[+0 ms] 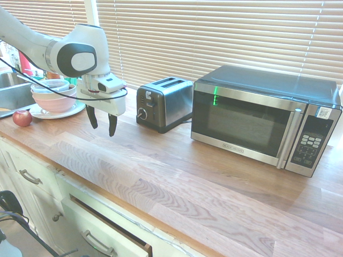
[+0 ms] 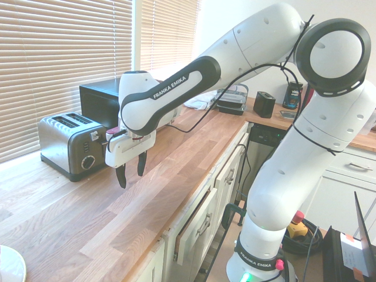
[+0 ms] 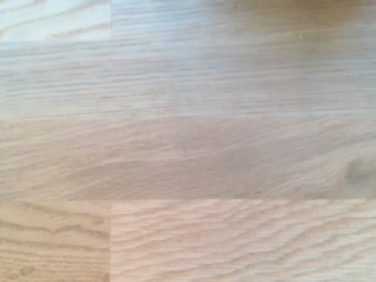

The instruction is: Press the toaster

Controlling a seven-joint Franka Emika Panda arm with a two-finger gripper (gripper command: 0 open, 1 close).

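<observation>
Going left to right in the first exterior view, a red apple (image 1: 22, 118) lies near the counter's left end, beside stacked bowls (image 1: 52, 94) on a plate by the sink (image 1: 12, 92). Next hangs the pincer (image 1: 102, 122), its two dark fingers spread apart and pinching nothing, pointing down above bare wooden countertop (image 1: 214, 187); the wrist view shows only wood grain. Just right of it, toward the counter's back edge under the blinds, stands the toaster (image 1: 164, 103), its black end panel with lever (image 1: 148, 96) and round knob (image 1: 142, 113) facing the pincer. A microwave (image 1: 262, 118) sits right of that.

The toaster looks rigid but fairly light, with smooth steel sides, so a sideways shove could probably slide it. It needs no grasp: the lever is likely the contact point, pushed straight down. The pincer is near the panel but apart from it, with its fingertips lower than the lever.
</observation>
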